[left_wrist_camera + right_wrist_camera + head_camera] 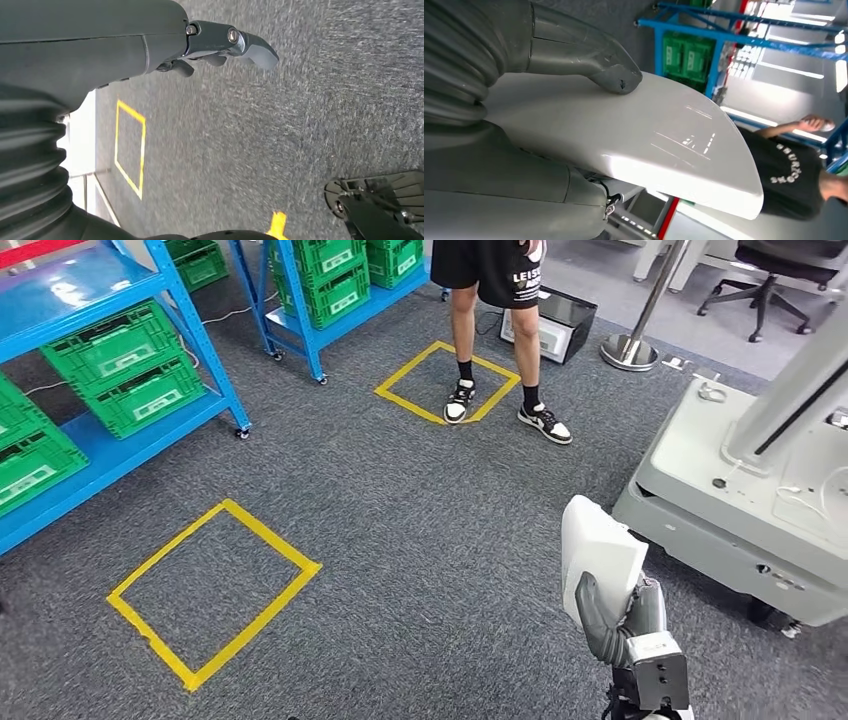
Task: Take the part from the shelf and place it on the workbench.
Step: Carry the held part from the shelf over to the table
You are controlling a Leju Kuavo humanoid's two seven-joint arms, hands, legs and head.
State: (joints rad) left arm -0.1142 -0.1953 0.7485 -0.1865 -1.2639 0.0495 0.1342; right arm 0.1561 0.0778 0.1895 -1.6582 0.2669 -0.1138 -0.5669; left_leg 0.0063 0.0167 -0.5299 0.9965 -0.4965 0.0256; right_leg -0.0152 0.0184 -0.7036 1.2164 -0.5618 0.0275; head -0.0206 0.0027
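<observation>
My right hand [618, 618] holds a flat white part [598, 552] upright at the lower right of the head view, thumb pressed on its near face. In the right wrist view the thumb [616, 75] lies on the glossy white part [664, 140], with the other fingers under it. My left hand [220, 47] hangs over grey carpet in the left wrist view, fingers apart and nothing in them. Blue shelves [205, 350] with green crates [125, 365] stand at the left and back.
A person [495, 300] in black shorts stands by a yellow tape square [448, 382] at the back. Another yellow tape square [212, 590] marks the carpet at the left. A grey machine base [740, 490] fills the right side. A post base [628, 350] and an office chair [765, 285] stand behind.
</observation>
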